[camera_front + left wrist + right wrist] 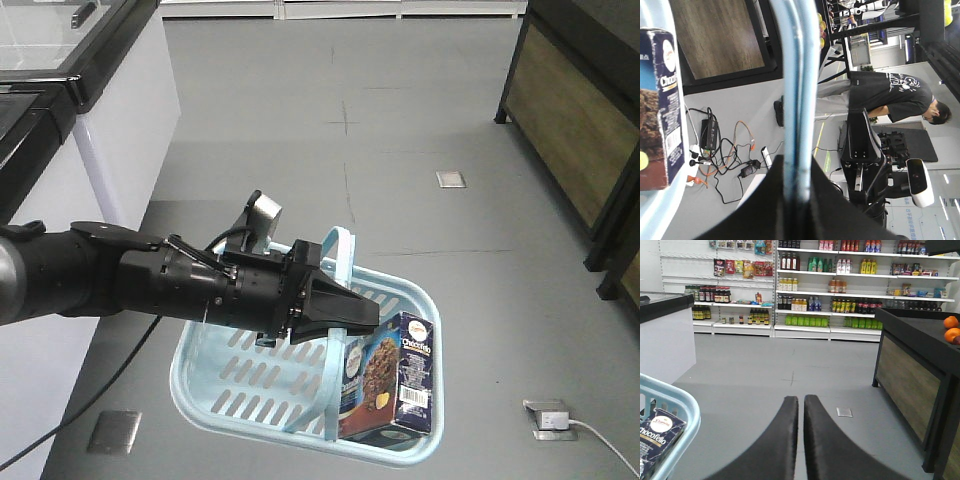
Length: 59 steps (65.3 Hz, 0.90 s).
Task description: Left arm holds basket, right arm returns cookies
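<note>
Cookies (398, 385) stand upright in the basket's (205, 395) 4 o'clock corner — left pincer (360, 318) clenched on its handle (797, 75). Your right pincer (799, 400) is closed and empty: spread it, swing toward 8 o'clock, and take the box across its narrow sides.

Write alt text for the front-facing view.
A black left gripper clamps the handles of a light blue basket above a grey floor. A dark cookie box stands in the basket's end away from the arm.
</note>
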Available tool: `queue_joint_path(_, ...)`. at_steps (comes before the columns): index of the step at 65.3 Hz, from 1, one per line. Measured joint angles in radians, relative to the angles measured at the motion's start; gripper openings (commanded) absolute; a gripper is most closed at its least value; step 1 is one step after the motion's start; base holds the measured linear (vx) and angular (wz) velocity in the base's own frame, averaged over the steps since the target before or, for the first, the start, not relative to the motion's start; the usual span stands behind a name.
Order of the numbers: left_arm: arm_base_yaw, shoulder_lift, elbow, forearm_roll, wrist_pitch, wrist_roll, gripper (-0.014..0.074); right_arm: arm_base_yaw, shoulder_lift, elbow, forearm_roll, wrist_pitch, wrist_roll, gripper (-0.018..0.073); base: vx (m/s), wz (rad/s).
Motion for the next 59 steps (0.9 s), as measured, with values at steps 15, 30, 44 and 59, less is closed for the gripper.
queue_joint_path(15,0.001,0.0,0.0,0.0,0.0,0.0,-0.0006,0.0,0.0,0.0,0.0,0.0,0.0,-0.0003,0.16,-0.11)
queue_joint_path(30,0.001,0.0,0.0,0.0,0.001,0.0,-0.0006,0.0,0.0,0.0,0.0,0.0,0.0,-0.0003,0.2,-0.15)
queue_joint_path(44,0.001,0.0,0.0,0.0,0.0,0.0,-0.0006,0.0,0.0,0.0,0.0,0.0,0.0,-0.0003,0.22,-0.07)
queue_joint_path(59,0.001,0.0,0.0,0.0,0.0,0.0,-0.0006,0.0,0.0,0.0,0.0,0.0,0.0,-0.0003,0.23,-0.05)
